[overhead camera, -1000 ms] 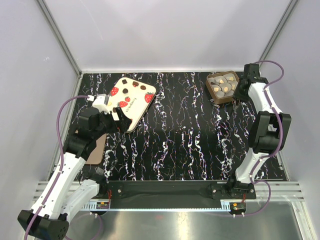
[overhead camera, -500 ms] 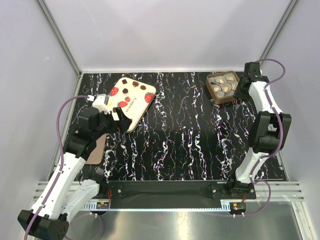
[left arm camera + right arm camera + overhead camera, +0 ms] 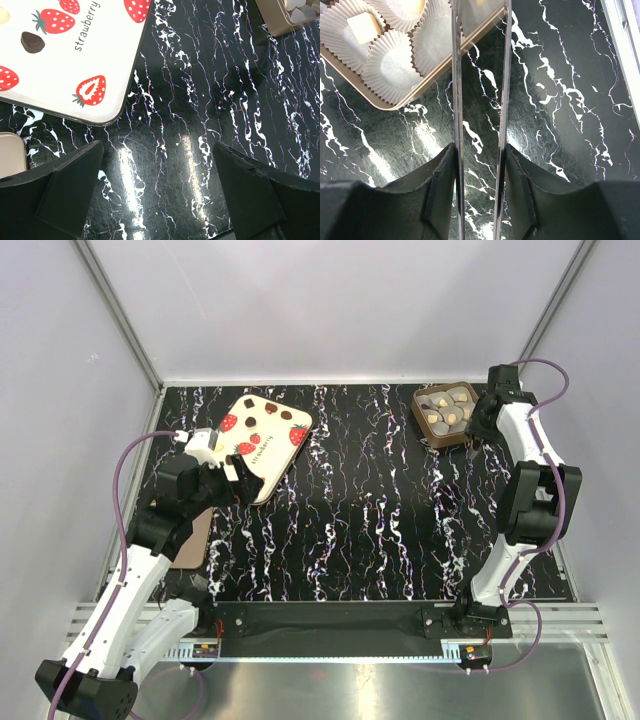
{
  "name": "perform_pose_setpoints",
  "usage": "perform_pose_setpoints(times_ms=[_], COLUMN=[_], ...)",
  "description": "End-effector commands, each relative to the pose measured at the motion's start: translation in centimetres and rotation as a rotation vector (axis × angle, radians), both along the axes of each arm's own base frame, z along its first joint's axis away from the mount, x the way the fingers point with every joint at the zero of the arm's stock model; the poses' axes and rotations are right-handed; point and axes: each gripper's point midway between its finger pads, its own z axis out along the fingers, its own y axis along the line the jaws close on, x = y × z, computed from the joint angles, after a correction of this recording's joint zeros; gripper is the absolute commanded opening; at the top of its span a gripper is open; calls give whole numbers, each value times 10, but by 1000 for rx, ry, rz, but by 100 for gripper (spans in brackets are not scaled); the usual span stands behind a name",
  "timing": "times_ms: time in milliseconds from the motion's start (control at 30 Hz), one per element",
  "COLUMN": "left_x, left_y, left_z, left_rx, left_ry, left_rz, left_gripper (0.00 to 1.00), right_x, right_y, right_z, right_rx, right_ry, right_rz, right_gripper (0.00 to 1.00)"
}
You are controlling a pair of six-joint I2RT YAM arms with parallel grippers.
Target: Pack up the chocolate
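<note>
Chocolate pieces (image 3: 446,410), gold and pale, sit in a square brown tray (image 3: 427,423) at the table's far right. The right wrist view shows the pleated white paper cups (image 3: 392,67) inside it, one holding a pale square piece. The right claw (image 3: 480,15) stands at the tray's near-right edge, its thin glassy fingers (image 3: 455,100) a narrow gap apart. The rim runs between them; contact is unclear. The left claw (image 3: 157,150), spread wide and holding nothing, hovers over the glossy black marbled table (image 3: 210,90) beside the round-cornered strawberry lid (image 3: 65,60).
</note>
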Motion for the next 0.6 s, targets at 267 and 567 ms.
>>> perform_pose_setpoints(times_ms=[267, 567], left_x=[7, 9], left_y=[1, 0], left_z=[13, 13], left_rx=[3, -2], left_ry=[-53, -52], left_rz=[6, 0], left_gripper=[99, 99], right_x=[14, 18], right_y=[-6, 22], right_z=[27, 75], right_rx=[-20, 79], right_ry=[-69, -168], right_rz=[-8, 64], right_gripper=[50, 49])
